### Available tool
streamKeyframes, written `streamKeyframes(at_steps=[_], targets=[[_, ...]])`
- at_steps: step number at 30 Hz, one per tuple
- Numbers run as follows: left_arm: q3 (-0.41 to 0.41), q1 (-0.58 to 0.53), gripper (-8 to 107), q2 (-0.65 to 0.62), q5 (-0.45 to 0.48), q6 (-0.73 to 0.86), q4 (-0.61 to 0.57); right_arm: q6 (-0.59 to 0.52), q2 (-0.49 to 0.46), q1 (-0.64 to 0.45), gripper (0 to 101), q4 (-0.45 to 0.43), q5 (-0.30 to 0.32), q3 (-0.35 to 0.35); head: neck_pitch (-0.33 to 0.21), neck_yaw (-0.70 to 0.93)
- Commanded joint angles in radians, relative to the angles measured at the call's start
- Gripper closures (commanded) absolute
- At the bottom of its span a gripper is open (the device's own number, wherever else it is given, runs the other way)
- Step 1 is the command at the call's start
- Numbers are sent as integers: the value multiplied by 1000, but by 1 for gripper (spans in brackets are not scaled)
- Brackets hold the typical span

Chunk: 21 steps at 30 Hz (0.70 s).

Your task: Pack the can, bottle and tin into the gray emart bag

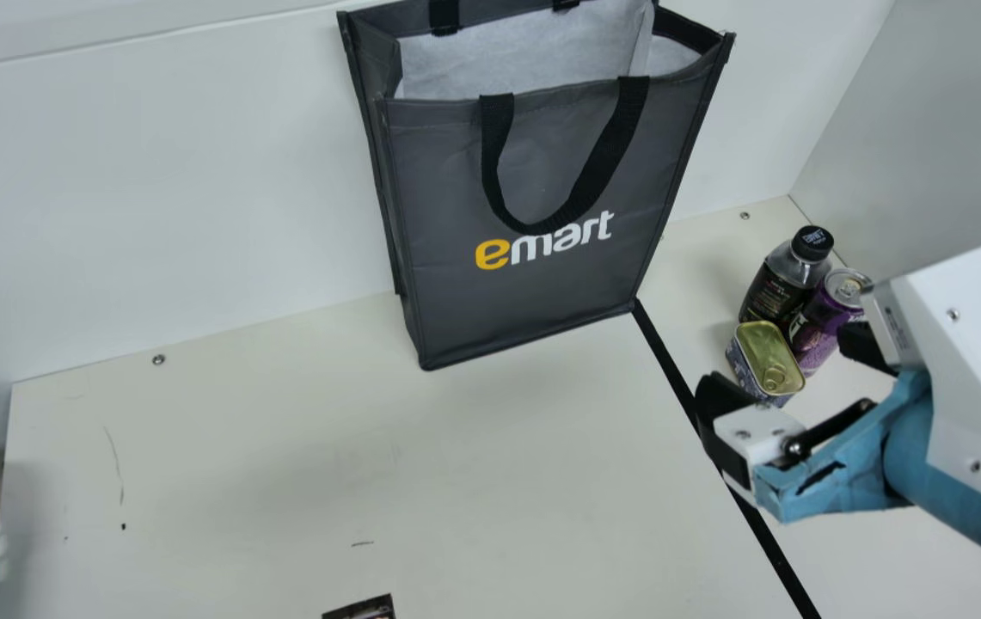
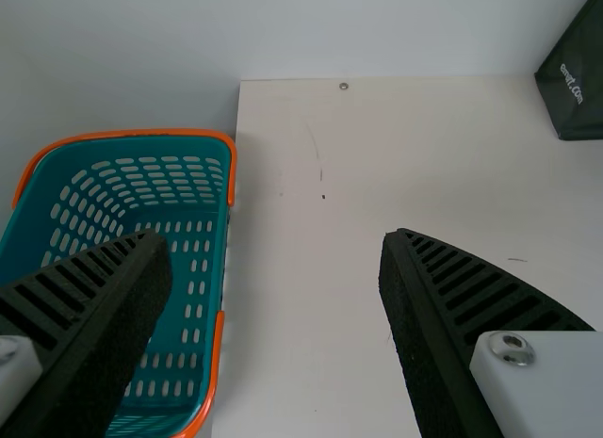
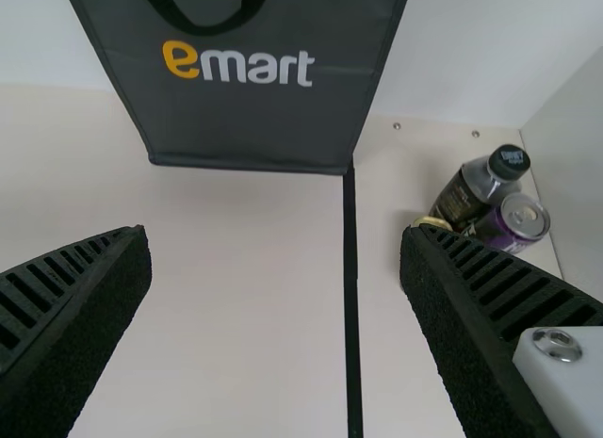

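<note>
Three things to pack, the bottle (image 1: 778, 288), the can (image 1: 821, 327) and the tin (image 1: 767, 359), crowd together near the worktop's far right corner, bottle and can upright. The tin partly masks the can's lower side, and in the right wrist view a finger covers most of the tin. The right gripper (image 1: 787, 365) is spread wide on their near side; whether it touches the tin I cannot tell.

The gray emart bag (image 1: 533, 180) stands upright at the worktop (image 1: 327, 464)'s far edge, right of the middle, its top cut off in the main view and its inner floor hidden behind the front panel. A black strip (image 1: 718, 438) runs from its right foot toward the near edge.

Beside the worktop's left edge sits a teal basket (image 2: 193, 287), cropped; the left gripper (image 2: 276, 240) is wide apart above. One dark scrap (image 1: 365, 609), too cut off to identify, lies toward the near edge.
</note>
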Motion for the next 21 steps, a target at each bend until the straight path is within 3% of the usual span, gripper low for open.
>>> streamKeyframes(at_steps=[1, 21], targets=[[0, 0, 9, 0, 0, 0, 0, -13, 15, -5, 10, 4, -3, -24, -23, -1], [0, 0, 9, 0, 0, 0, 0, -179, 168, -36, 10, 27, -10, -230, -23, -1]])
